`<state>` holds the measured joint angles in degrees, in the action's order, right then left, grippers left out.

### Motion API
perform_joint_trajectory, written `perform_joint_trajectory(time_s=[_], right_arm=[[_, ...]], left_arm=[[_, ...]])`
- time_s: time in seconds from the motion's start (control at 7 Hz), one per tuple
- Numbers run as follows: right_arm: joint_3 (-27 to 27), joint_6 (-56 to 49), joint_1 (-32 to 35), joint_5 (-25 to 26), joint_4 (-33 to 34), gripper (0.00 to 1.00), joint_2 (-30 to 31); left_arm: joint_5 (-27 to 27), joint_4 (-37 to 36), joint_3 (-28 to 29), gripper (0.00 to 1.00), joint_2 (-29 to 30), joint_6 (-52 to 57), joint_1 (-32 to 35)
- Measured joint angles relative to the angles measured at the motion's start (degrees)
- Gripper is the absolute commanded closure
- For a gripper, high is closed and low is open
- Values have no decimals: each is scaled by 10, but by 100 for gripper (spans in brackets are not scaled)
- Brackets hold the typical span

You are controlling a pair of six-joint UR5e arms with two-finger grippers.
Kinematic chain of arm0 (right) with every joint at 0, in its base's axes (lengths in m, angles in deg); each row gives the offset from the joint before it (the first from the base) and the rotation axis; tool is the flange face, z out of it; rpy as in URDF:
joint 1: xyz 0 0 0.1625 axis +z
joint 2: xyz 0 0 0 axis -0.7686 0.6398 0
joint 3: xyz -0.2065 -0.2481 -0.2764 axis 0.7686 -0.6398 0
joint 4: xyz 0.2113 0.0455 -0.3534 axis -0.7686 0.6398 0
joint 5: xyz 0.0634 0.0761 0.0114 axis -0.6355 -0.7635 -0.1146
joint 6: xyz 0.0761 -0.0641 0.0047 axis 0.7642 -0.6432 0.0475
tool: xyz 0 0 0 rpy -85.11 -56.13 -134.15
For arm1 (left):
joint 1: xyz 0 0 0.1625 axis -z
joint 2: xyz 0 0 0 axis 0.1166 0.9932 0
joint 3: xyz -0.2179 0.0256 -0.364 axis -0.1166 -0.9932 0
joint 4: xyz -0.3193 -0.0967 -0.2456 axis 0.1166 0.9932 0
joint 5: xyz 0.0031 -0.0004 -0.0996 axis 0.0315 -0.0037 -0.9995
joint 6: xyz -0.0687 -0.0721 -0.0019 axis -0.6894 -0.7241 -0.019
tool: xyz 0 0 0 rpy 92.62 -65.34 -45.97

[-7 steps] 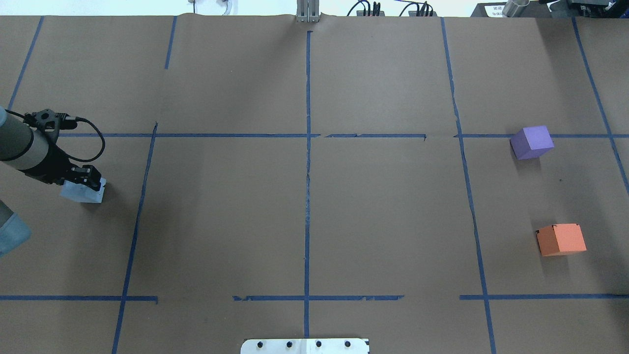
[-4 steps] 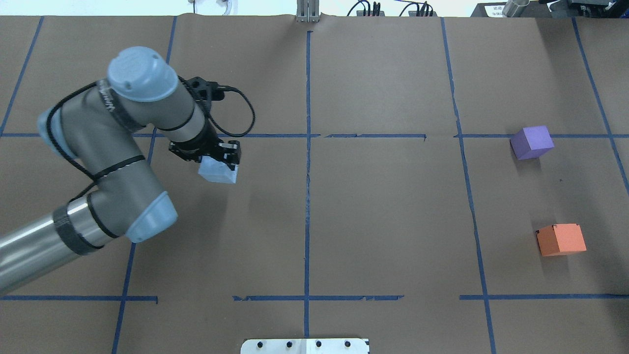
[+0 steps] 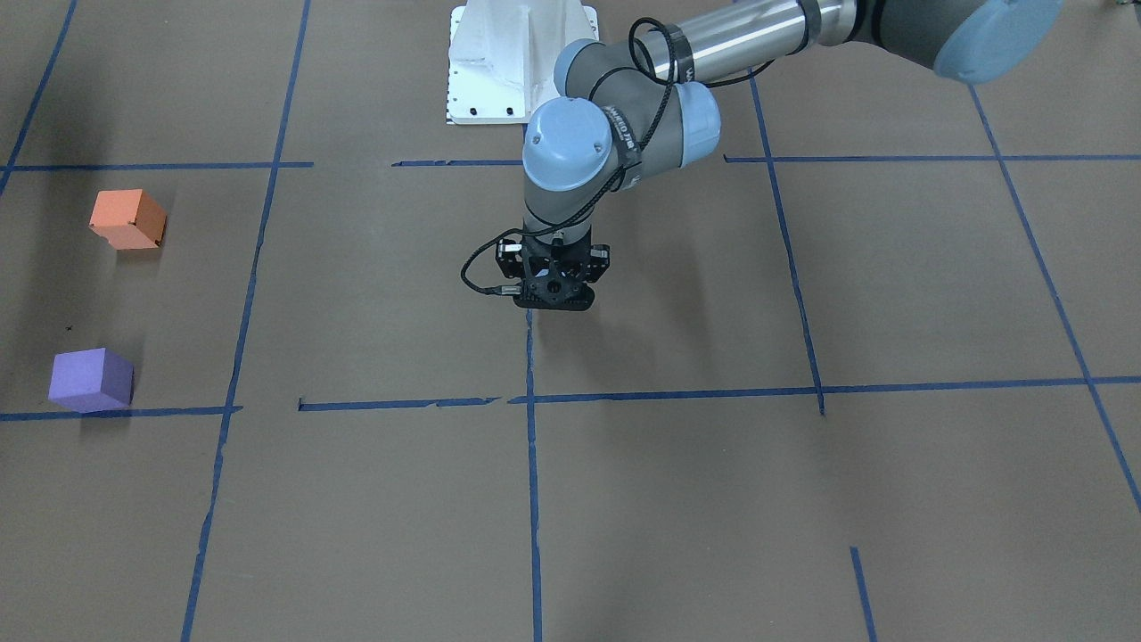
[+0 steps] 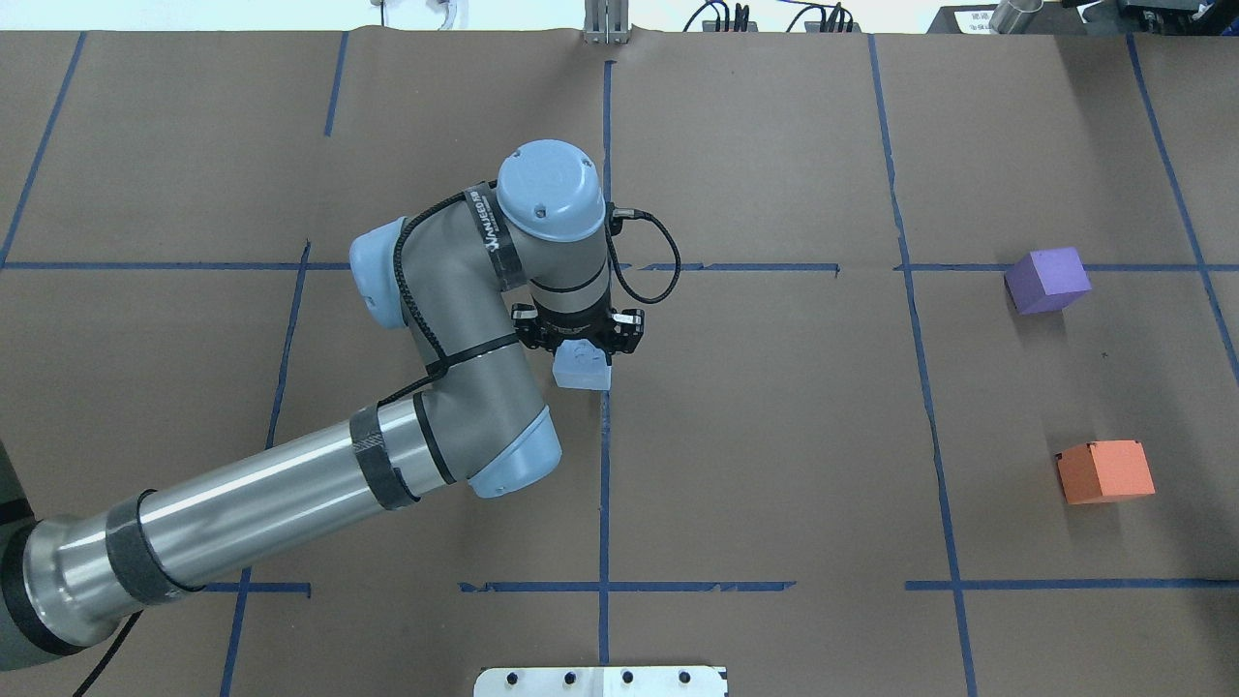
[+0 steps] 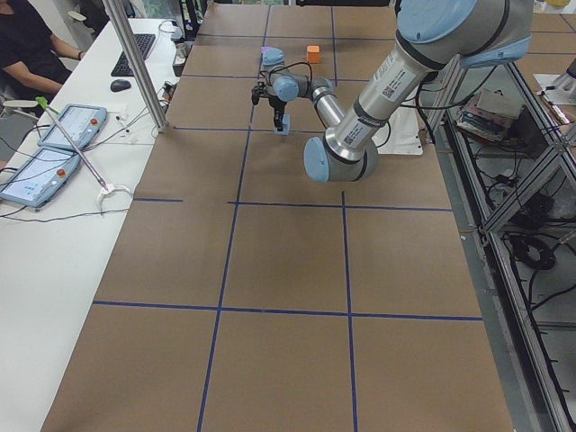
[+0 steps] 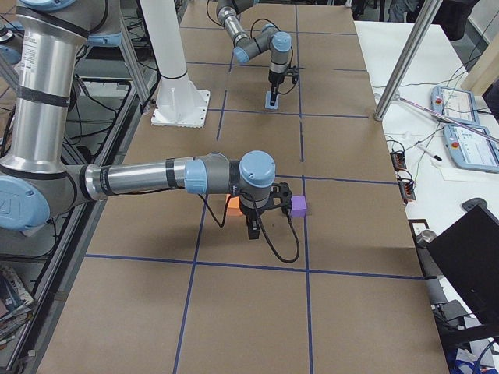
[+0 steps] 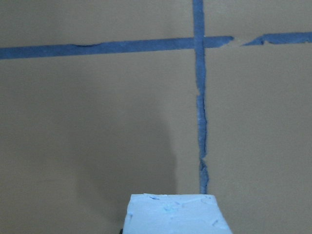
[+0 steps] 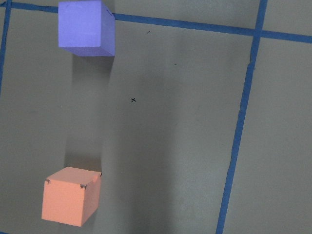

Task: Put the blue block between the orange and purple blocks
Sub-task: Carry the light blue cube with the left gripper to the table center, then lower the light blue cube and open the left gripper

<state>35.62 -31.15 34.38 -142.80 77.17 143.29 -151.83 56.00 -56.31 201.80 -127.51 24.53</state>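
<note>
My left gripper (image 4: 581, 358) is shut on the pale blue block (image 4: 582, 371) and holds it over the centre tape line. The block also fills the bottom edge of the left wrist view (image 7: 173, 214). In the front-facing view the gripper (image 3: 554, 294) hides it. The purple block (image 4: 1047, 280) and the orange block (image 4: 1105, 471) rest on the table at the far right, a gap between them. Both show in the right wrist view, purple (image 8: 86, 28) above orange (image 8: 69, 196). My right gripper (image 6: 253, 226) hangs near them, empty and seen only in the exterior right view, so I cannot tell whether it is open or shut.
Brown paper with a grid of blue tape lines (image 4: 606, 436) covers the table. The white robot base plate (image 3: 517, 62) sits at the robot's edge. A side desk with tablets (image 5: 63, 126) and a metal post (image 5: 135, 63) stand beyond the far edge.
My left arm has swung to the right from the table's far left to the centre line, carrying the blue block. The purple and orange blocks have not moved.
</note>
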Motion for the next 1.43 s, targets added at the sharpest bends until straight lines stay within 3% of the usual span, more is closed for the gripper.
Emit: perform_joint_trajectory(time_s=[0.14,0.29,0.43,0.57,0.71,0.86,1.43], right_arm=[[-3,0,0,-1,0,0,0],[-4,0,0,-1,-1,0,0],[-5,0,0,0,-1,0,0],[-4,1,0,0,-1,0,0],[-3,1,0,-1,-1,0,0],[-3,1,0,-1,-1,0,-1],[-4,15,-3,-21,0,0,-26]], left_arm=[[3,9,22,82,10,-1,-4],[4,17,34,69,16,-2,-7],[6,20,40,49,19,-3,-9],[6,21,43,10,21,-3,-11],[7,21,45,2,23,-3,-12],[11,22,47,0,25,-2,-13],[32,47,23,0,27,-16,-7]])
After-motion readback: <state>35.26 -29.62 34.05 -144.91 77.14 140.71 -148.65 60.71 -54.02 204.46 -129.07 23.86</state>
